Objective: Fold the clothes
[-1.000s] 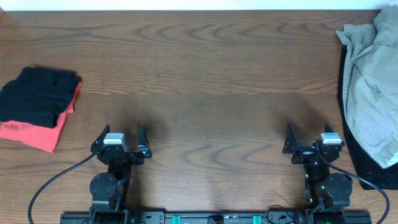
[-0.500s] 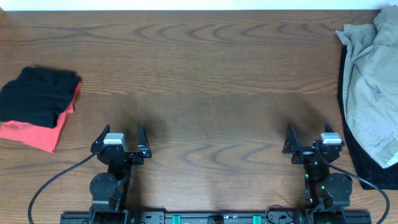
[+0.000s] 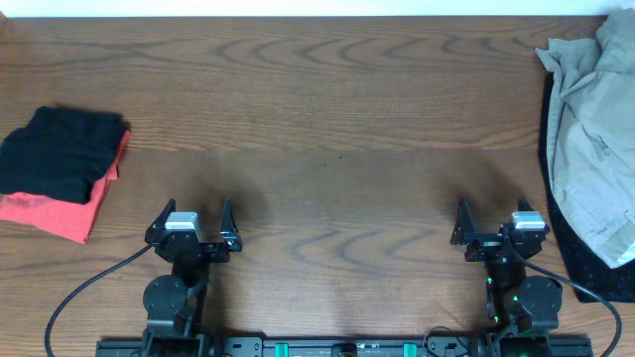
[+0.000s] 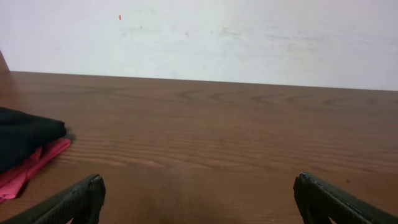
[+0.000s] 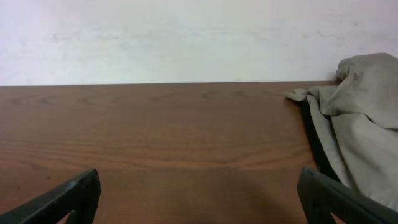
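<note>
The light khaki-grey shorts (image 3: 593,129) lie crumpled at the table's far right edge, on top of a dark cloth (image 3: 585,268). They also show at the right of the right wrist view (image 5: 360,124). My left gripper (image 3: 191,223) is open and empty near the front left; its fingers frame bare wood in the left wrist view (image 4: 199,199). My right gripper (image 3: 488,226) is open and empty near the front right, to the left of the shorts; its fingers frame bare wood in the right wrist view (image 5: 199,199).
A folded black garment (image 3: 58,151) sits on a folded red one (image 3: 60,213) at the left edge; both show in the left wrist view (image 4: 25,140). Brown wooden table (image 3: 327,129) with a white wall behind.
</note>
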`<state>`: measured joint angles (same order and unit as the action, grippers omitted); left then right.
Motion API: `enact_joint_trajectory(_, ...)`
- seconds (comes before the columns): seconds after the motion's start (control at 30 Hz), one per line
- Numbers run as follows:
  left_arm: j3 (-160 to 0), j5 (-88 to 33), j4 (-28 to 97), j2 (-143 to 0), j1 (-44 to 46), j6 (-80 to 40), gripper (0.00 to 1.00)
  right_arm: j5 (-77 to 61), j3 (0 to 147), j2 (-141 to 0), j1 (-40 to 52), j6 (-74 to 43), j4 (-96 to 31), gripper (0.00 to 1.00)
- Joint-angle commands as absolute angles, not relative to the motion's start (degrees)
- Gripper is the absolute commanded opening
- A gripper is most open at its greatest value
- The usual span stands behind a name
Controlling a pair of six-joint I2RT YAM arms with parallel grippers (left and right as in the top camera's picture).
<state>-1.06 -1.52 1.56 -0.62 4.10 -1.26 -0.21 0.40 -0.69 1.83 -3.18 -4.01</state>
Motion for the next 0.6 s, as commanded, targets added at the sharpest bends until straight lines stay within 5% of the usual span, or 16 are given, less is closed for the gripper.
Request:
enact_joint_trajectory(0.0,-0.23,-0.82,4.01,-0.23,4.21,-1.15,0.98,-0.47,0.32,-0.49,1.52,-4.34,-4.27,0.99)
enact_joint_trajectory(0.57,-2.46,-4.12,4.05,-2.90,4.21,-5.28,0.98,-0.03,3.27,-3.46,1.50,-6.57,-7.07,0.99)
